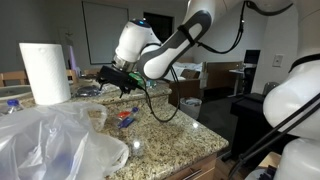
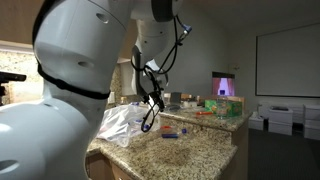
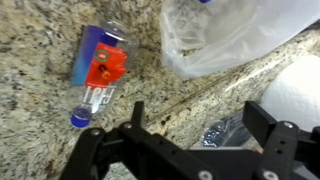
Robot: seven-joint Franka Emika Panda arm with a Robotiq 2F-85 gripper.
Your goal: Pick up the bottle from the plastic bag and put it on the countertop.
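The bottle [image 3: 100, 65] is red and blue with a blue cap. It lies on its side on the speckled granite countertop [image 3: 40, 40], outside the plastic bag [image 3: 235, 35]. It shows in both exterior views [image 1: 126, 117] [image 2: 170, 131], a little way from the crinkled whitish bag [image 1: 50, 140] [image 2: 120, 125]. My gripper [image 3: 200, 118] hangs open above the counter's edge with nothing between its fingers; the bottle is to its upper left in the wrist view. In an exterior view the gripper [image 1: 113, 78] hovers above the counter, behind the bottle.
A paper towel roll [image 1: 45, 72] [image 3: 300, 90] stands at the back beside the bag. A clear bottle with a blue cap [image 1: 12, 103] stands near it. Small boxes and items [image 2: 215, 105] sit at the counter's far end. The rounded counter edge [image 1: 185, 150] runs near the bottle.
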